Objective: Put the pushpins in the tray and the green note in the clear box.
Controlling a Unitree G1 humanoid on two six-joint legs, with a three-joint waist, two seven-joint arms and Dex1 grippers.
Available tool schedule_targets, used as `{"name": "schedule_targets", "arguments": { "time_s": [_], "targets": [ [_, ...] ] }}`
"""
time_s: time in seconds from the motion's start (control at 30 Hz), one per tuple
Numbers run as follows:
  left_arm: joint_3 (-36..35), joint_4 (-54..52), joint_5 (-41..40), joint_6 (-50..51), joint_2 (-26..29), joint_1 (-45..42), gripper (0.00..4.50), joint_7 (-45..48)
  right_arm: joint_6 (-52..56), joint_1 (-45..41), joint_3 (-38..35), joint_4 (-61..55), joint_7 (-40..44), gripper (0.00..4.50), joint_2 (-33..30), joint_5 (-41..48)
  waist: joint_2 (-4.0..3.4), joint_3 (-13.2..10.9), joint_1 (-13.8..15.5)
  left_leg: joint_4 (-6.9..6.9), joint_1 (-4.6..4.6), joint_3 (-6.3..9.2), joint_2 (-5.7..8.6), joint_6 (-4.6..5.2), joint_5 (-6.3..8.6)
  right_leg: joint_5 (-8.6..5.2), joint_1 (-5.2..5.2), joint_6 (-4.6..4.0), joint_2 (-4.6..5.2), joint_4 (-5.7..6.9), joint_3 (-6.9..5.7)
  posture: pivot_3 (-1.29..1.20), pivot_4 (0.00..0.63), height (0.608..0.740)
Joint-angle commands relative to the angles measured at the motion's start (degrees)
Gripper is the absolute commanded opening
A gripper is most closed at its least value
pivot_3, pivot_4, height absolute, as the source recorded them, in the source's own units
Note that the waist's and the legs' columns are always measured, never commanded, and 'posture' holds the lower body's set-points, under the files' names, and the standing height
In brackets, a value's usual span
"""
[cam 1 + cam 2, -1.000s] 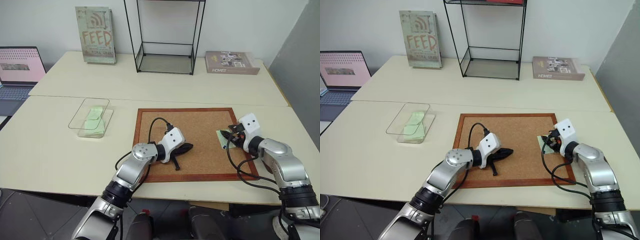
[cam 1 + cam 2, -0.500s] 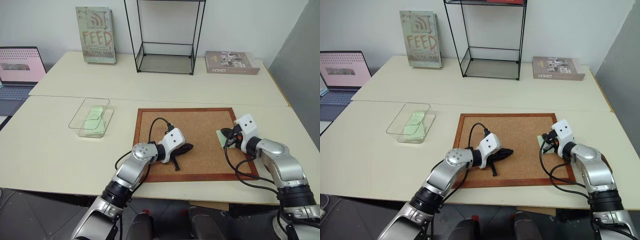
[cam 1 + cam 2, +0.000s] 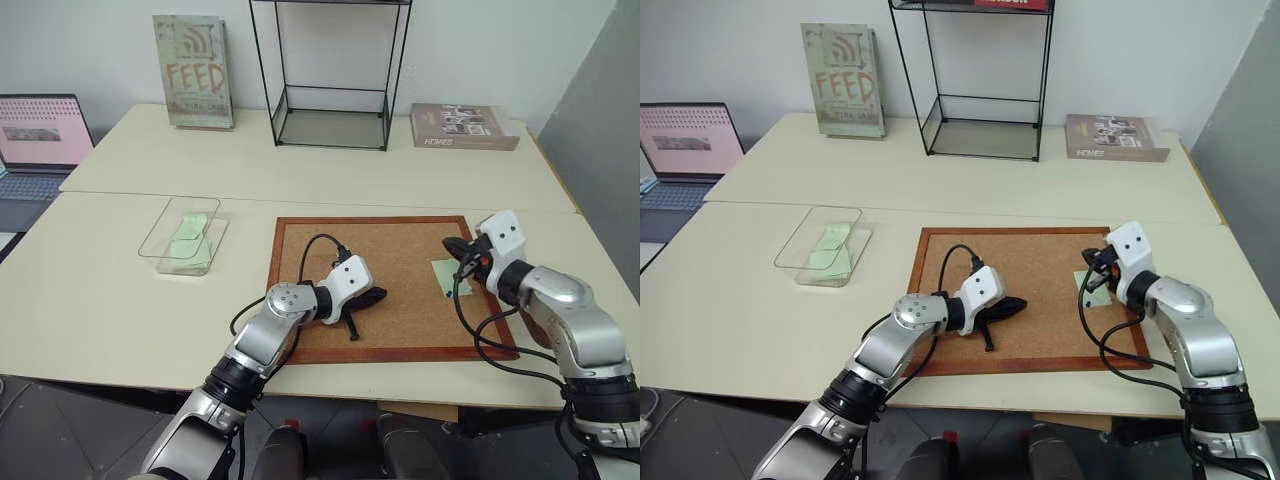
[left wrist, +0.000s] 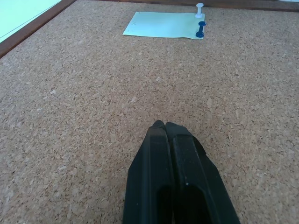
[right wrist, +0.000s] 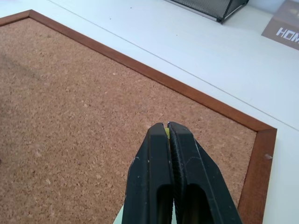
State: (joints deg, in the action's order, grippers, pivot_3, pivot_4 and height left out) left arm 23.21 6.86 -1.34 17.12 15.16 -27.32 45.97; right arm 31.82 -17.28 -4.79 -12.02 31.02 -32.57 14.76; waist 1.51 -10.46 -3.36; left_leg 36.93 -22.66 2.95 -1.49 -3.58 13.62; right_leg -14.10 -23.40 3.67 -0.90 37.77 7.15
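Right gripper [image 5: 167, 127]: clenched, raised over the right side of the corkboard [image 3: 400, 250]; a yellow sliver [image 5: 167, 133] is pinched between its tips, which I take for a pushpin head, though too little shows to be sure.
Left gripper [image 4: 164, 125]: clenched on nothing, tips resting low on the cork near the board's middle.
Green note [image 3: 445, 276]: flat on the cork by the board's right edge, long axis running roughly from the surface's far edge toward its near edge.
Pins at the note: a dark blue pushpin [image 4: 201, 30] stands on one corner; a pale pushpin [image 4: 199, 8] stands just beside it, also on the paper.
Clear box [image 3: 160, 235]: toward the left edge of the surface [image 3: 100, 300], well apart from the board, green slips already inside.
Key relation: the note lies just below and beside the right gripper, clearly nearer that arm; the left gripper points at it across the board.
Step, as I judge it: pins first, since both seem to pin the note.
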Motion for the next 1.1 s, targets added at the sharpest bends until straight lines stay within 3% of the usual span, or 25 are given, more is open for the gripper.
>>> {"name": "schedule_targets", "arguments": {
  "time_s": [0.03,0.4,0.67,0.7,1.1],
  "targets": [
    [1.8,0.7,1.5,1.4,0.5,1.4,0.0,0.5,2.4,4.7,-7.2,-8.1,-1.5,0.02,-3.1,0.8,0.0,0.0,0.1,-0.01,-0.02,0.02,0.0,0.0,0.0,0.0,0.0,0.0,0.0,-0.01,-0.01,0.0,0.15,0.74],
    [1.7,0.4,1.4,0.8,0.4,1.8,0.0,0.2,8.1,28.2,-17.2,-16.1,-4.6,0.02,-10.8,-8.0,-0.1,0.1,0.1,0.0,0.05,-0.04,0.01,0.0,0.0,-0.19,0.02,-0.3,0.02,-0.06,0.06,0.0,0.15,0.74],
    [2.0,0.4,1.8,0.4,0.0,2.0,0.0,0.1,8.5,31.0,-18.6,-13.6,-3.8,0.02,-11.5,-9.8,-0.1,0.1,0.0,0.02,0.16,-0.09,0.0,0.0,0.0,-0.22,0.1,-0.32,0.02,-0.09,0.08,0.0,0.15,0.74],
    [2.0,0.5,1.8,0.4,0.0,1.9,0.0,0.1,8.6,30.8,-18.7,-13.1,-3.7,0.47,-11.4,-9.7,-0.1,0.1,0.0,0.01,0.15,-0.08,0.01,0.0,0.0,-0.22,0.1,-0.33,0.02,-0.09,0.08,0.0,0.15,0.74],
    [1.7,0.0,2.1,0.6,-0.2,2.5,0.0,-0.7,10.1,29.8,-19.7,-11.3,-2.3,2.68,-11.3,-8.2,-0.1,0.1,0.1,0.01,0.12,-0.07,0.02,0.0,0.0,-0.22,0.1,-0.32,0.02,-0.11,0.08,0.0,0.15,0.74]
  ]
}}
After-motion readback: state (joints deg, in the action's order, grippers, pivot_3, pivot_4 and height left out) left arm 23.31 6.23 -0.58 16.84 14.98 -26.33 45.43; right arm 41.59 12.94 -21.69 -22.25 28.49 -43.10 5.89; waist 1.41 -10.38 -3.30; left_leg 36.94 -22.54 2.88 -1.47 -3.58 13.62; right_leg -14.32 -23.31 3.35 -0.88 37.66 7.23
